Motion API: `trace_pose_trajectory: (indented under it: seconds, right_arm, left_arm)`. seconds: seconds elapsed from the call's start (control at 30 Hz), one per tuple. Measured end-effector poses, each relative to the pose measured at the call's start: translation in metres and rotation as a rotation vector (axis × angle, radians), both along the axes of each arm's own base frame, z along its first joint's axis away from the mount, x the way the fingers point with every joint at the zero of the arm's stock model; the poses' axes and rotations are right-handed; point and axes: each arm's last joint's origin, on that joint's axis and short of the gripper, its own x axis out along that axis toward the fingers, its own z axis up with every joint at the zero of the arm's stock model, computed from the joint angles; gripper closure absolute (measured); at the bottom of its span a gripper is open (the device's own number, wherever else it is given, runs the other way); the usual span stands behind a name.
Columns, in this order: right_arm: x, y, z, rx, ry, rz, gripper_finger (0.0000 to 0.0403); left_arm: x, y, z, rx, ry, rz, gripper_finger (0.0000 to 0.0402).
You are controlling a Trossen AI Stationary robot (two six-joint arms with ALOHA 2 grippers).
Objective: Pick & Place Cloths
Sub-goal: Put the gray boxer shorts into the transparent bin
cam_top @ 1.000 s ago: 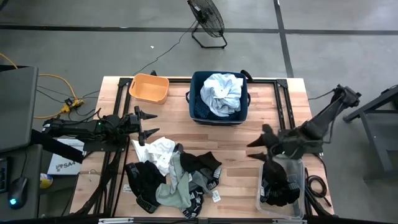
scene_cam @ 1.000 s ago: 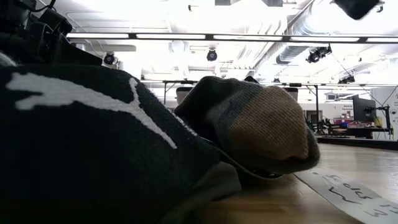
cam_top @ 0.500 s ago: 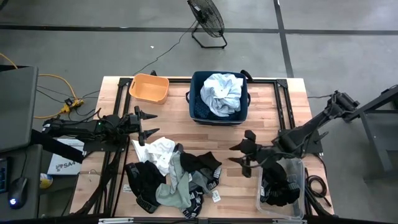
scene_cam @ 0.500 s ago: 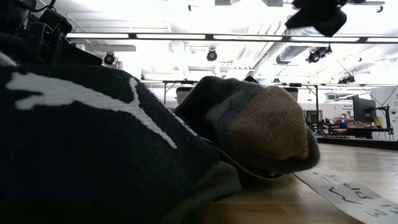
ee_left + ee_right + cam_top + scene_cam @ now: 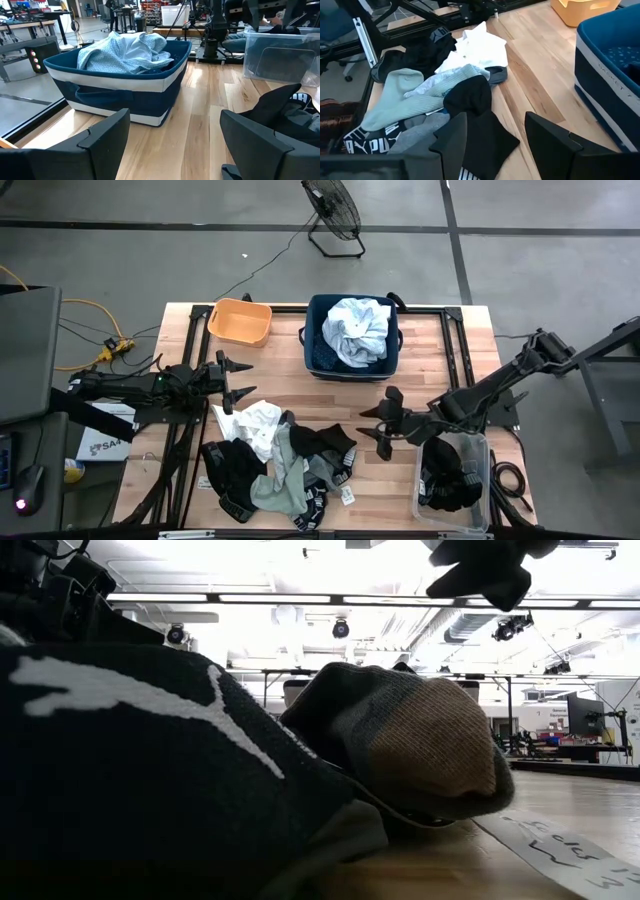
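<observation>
A pile of cloths (image 5: 280,465) lies on the near left part of the wooden table: black pieces (image 5: 480,125), a grey-green sock (image 5: 395,102) and a white piece (image 5: 475,47). A pale blue-white shirt (image 5: 358,330) rests in the navy bin (image 5: 318,350). My right gripper (image 5: 380,423) hovers open just right of the pile, above the table, its fingers pointing at the black piece. My left gripper (image 5: 235,380) waits open at the table's left side, level, above the pile's far edge. In the low view a black cloth (image 5: 150,770) and a tan-toed sock (image 5: 420,745) fill the front.
An orange tub (image 5: 240,321) stands at the far left. A clear plastic box (image 5: 480,450) holding dark cloth (image 5: 445,480) sits at the near right, under my right arm. Bare wood (image 5: 330,400) lies between the navy bin and the pile.
My right gripper has gone toward the table's left edge and down, from over the clear box toward the cloth pile, staying open. The cloths have not moved.
</observation>
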Motion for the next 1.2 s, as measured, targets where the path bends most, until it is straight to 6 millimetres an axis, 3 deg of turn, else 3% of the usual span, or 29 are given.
trace_pose_trajectory:
  seconds: [0.27, 0.43, 0.63, 0.93, 1.2]
  right_arm:
    - [-0.002, 0.004, 0.0, 0.038, -0.003, -0.002, 0.0211]
    - [0.003, 0.012, -0.014, 0.064, 0.05, 0.025, 0.0211]
    - [0.013, 0.023, -0.039, 0.42, 0.132, -0.109, 0.0211]
    - [0.028, 0.04, -0.093, 0.696, 0.279, -0.29, 0.0224]
    - [0.031, 0.051, -0.099, 0.765, 0.24, -0.296, 0.0238]
  left_arm:
    - [0.0, 0.0, 0.001, -0.004, -0.017, 0.0, 0.0096]
    - [0.0, 0.0, -0.001, -0.055, -0.007, 0.001, 0.0096]
    - [0.0, 0.0, -0.002, -0.057, 0.006, 0.001, 0.0096]
    - [0.0, 0.0, -0.002, -0.057, 0.013, 0.001, 0.0096]
    - [0.0, 0.0, -0.002, -0.057, 0.017, 0.002, 0.0096]
